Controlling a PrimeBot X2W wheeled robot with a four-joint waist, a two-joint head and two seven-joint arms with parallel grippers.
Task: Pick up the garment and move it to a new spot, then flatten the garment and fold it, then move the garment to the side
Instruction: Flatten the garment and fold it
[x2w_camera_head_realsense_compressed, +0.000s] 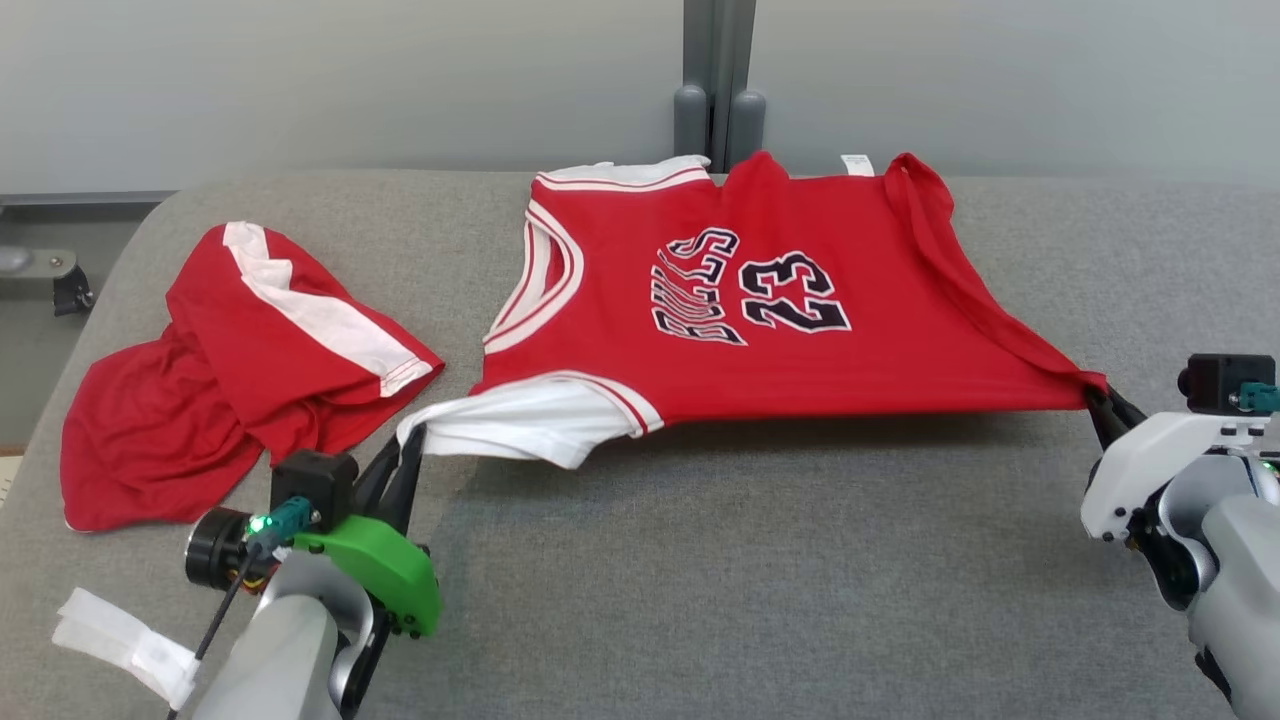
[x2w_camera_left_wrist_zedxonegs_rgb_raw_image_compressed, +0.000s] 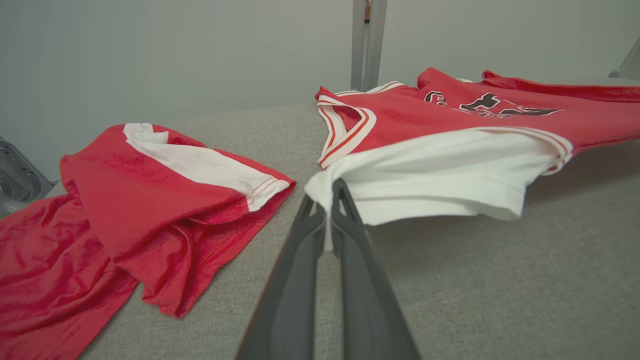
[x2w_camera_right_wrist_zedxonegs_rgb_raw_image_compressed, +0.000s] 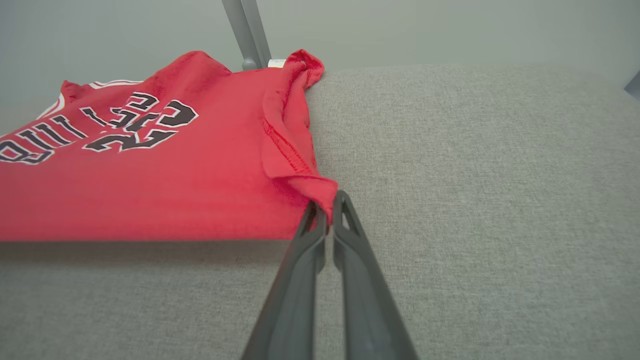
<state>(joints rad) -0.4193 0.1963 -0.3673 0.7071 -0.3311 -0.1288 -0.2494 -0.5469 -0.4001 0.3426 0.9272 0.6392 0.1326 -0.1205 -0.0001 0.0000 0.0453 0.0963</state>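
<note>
One tabletop (x2w_camera_head_realsense_compressed: 760, 590): grey and cloth-covered, running the full width of the head view, with both garments on it.
Jersey (x2w_camera_head_realsense_compressed: 830, 350): red with white trim and "BULLS 23" in dark letters, at the middle and right of the tabletop. Its far edge rests near the back of the tabletop. Its near edge is lifted off the surface and pulled taut between the two end effectors, with a shadow under it.
Second garment (x2w_camera_head_realsense_compressed: 230, 390): red with a white band, crumpled at the left of the tabletop, apart from the jersey.
Left end effector (x2w_camera_head_realsense_compressed: 408, 445): clamped tight on the jersey's white near-left corner; in the left wrist view its fingers (x2w_camera_left_wrist_zedxonegs_rgb_raw_image_compressed: 347, 235) pinch the white cloth.
Right end effector (x2w_camera_head_realsense_compressed: 1100, 402): clamped tight on the jersey's red near-right corner.
Post (x2w_camera_head_realsense_compressed: 715, 90): grey and upright, behind the tabletop's far edge.
White tag (x2w_camera_head_realsense_compressed: 857, 163): small, at the jersey's far edge.
</note>
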